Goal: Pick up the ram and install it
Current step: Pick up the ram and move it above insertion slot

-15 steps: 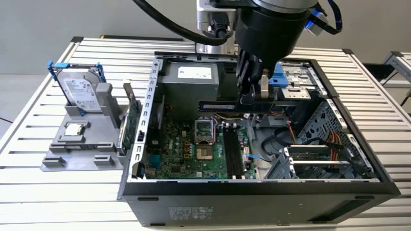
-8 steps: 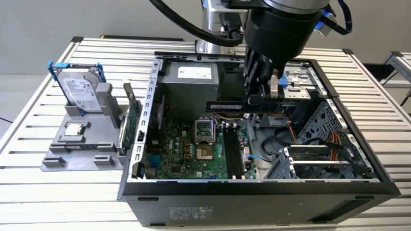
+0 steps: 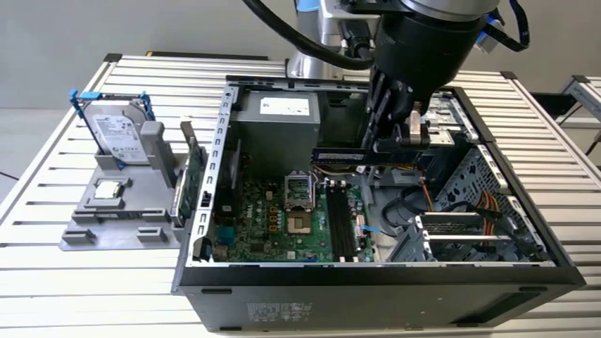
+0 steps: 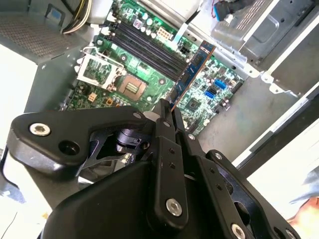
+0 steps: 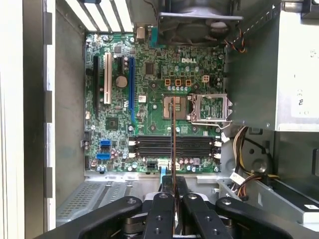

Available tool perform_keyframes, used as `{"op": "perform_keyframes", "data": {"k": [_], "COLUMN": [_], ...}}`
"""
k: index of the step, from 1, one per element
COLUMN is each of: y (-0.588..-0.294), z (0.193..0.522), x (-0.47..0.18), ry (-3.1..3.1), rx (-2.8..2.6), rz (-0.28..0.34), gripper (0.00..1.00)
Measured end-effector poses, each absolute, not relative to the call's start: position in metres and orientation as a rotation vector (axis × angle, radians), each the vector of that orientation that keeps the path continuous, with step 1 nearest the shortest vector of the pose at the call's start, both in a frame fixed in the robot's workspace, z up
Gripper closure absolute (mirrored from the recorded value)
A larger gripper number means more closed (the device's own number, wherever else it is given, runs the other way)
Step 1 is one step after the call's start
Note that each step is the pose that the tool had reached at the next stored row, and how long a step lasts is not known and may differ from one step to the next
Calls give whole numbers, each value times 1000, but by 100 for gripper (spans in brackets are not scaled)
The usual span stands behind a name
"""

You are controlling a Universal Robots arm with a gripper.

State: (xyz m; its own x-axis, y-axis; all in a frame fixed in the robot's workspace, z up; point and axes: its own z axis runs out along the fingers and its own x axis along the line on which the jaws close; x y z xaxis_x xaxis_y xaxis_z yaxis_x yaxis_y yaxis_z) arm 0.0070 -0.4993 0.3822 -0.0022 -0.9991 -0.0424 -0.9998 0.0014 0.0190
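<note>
Up over the open computer case (image 3: 376,285), the gripper (image 3: 385,146) has its fingers clamped on one end of the ram (image 3: 340,156), which hangs in the air above the motherboard (image 3: 277,229) without touching it. In both wrist views the ram sticks out from the clenched fingers toward the board, and in the first wrist view it shows edge-on, crossing over the row of black memory slots (image 5: 149,148) beside the open processor socket (image 5: 184,105). Off to the exterior view's left, a hard drive (image 3: 122,137) stands on a grey holder (image 3: 112,215) on the slatted table (image 3: 47,282).
</note>
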Motion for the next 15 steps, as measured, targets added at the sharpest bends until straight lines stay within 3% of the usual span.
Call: {"op": "perform_keyframes", "data": {"k": [15], "y": [-499], "z": [382], "x": [31], "ry": [2211], "rx": [-2207], "rz": [68], "gripper": [100]}}
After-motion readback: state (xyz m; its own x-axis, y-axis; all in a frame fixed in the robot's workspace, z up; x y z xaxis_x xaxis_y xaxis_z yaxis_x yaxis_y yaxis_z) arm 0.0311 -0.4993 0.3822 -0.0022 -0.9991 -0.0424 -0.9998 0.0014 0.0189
